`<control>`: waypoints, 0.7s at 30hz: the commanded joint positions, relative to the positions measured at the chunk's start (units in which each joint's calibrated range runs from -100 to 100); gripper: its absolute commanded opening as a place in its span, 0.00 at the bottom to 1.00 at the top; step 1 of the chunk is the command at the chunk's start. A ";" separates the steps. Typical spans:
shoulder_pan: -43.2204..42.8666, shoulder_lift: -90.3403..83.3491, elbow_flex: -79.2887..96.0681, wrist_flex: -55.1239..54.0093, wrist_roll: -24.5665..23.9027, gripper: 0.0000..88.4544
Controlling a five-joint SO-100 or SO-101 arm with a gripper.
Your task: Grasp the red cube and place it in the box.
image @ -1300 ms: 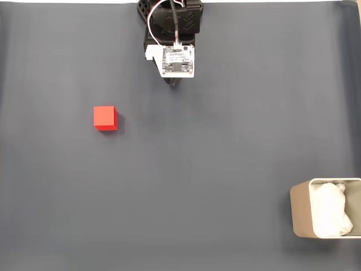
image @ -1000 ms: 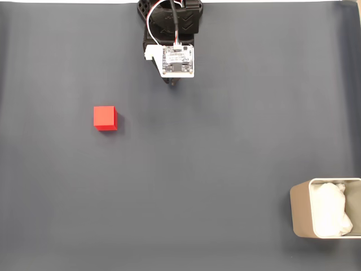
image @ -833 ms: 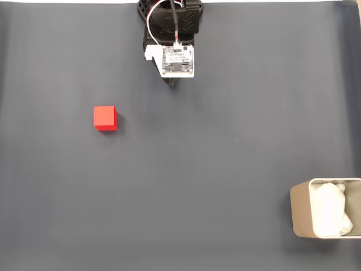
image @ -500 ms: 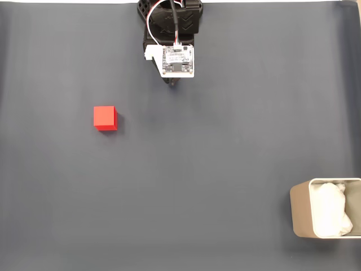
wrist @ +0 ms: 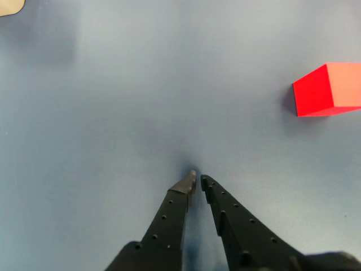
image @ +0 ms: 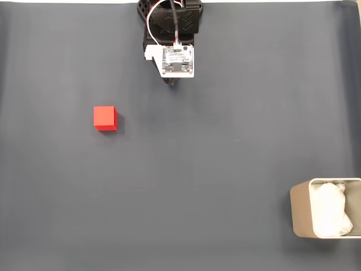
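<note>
- Presently the red cube is seen alone on the dark worktop, left in the fixed view, well apart from the box.
- It is judged light, rigid and matte; two opposite flat faces should be gripped.
- The fingers are clenched on nothing.

A dark grey-blue mat covers the whole table surface

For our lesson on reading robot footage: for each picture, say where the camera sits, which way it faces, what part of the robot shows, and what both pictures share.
Fixed view: sits above, looking straight down on the dark mat; the arm enters from the top edge; the box is at lower right.
Wrist view: rides on the arm, looking forward and down past the gripper, its fingers nearly together.
Shared: the red cube and the mat.
</note>
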 commanded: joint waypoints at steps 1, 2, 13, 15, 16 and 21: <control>0.41 0.09 0.54 0.96 0.29 0.00; 0.41 0.09 0.54 0.96 0.44 0.00; 1.19 0.78 -2.93 -13.96 0.63 0.00; 0.90 2.43 -6.21 -16.25 0.78 0.00; 0.62 3.64 -8.31 -17.07 0.88 0.00; -0.52 12.48 -22.45 -19.37 0.54 0.00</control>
